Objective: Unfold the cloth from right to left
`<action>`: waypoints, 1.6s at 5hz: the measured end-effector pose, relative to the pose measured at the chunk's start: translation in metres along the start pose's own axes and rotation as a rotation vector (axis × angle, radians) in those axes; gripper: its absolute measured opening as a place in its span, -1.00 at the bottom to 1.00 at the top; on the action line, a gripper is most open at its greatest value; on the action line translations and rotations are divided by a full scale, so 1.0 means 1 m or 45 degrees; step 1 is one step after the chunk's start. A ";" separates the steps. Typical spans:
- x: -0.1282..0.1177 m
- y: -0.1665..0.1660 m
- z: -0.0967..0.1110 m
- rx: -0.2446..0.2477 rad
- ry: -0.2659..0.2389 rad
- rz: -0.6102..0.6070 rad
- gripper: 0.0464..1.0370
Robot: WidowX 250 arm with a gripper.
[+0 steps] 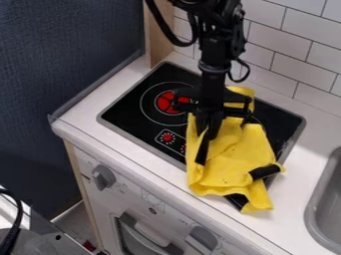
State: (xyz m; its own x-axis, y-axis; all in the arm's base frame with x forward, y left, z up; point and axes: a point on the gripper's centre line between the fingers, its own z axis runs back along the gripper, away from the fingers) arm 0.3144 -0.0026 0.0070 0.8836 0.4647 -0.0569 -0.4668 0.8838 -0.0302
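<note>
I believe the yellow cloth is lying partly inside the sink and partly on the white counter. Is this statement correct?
Not fully. The camera view shows that the yellow cloth is lying partly on the black stovetop, not inside the sink; it does lie partly on the white counter.

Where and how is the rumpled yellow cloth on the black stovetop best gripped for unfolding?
The yellow cloth is probably best pinched at its upper-left part, from above, since the gripper is already there.
</note>
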 end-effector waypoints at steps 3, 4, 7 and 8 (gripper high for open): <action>0.010 0.041 0.048 -0.210 -0.011 0.111 -0.98; 0.027 0.077 0.050 -0.417 0.014 0.236 -0.98; 0.036 0.131 -0.021 -1.030 0.083 0.555 -0.65; 0.029 0.133 -0.013 -0.835 0.055 0.531 -0.14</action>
State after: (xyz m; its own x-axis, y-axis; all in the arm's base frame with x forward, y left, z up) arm 0.2775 0.1280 -0.0118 0.6344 0.7375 -0.2316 -0.6982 0.4181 -0.5812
